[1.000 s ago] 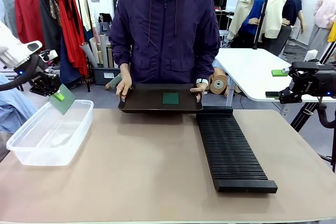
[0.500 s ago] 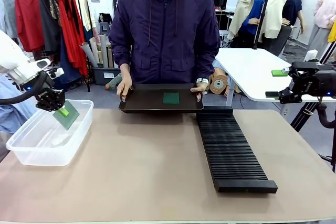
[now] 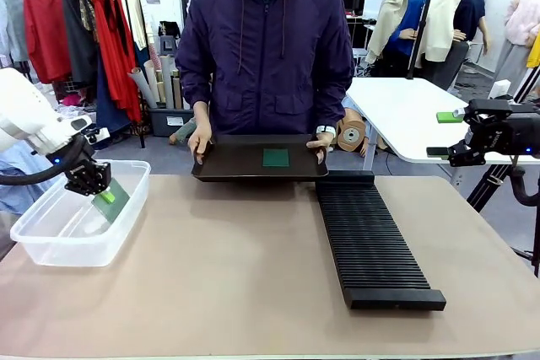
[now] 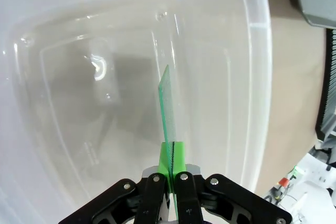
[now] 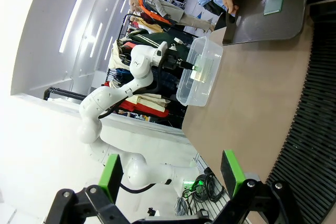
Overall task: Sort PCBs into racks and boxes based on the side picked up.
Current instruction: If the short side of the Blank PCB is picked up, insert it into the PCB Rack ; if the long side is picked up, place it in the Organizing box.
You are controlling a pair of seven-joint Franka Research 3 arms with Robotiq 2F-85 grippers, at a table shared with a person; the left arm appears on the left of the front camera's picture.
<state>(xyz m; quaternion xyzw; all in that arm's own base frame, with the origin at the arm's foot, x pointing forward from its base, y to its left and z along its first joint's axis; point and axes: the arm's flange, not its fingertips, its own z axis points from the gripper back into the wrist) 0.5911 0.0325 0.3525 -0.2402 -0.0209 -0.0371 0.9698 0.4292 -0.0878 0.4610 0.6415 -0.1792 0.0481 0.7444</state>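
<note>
PCB (image 3: 112, 202), green, pinched by one edge in left pincer (image 3: 105, 196), hanging tilted inside clear box (image 3: 52, 252); right pincer (image 5: 172, 176) spread, empty; risk: let go at this tilt, it could land on a corner, bounce or lean on the wall.

Box (image 3: 69, 250) left, rack (image 3: 371, 242) right, tray (image 3: 228, 162) between them at the far edge.

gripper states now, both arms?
Left gripper: closed, holding a PCB.
Right gripper: open, holding nothing.
</note>
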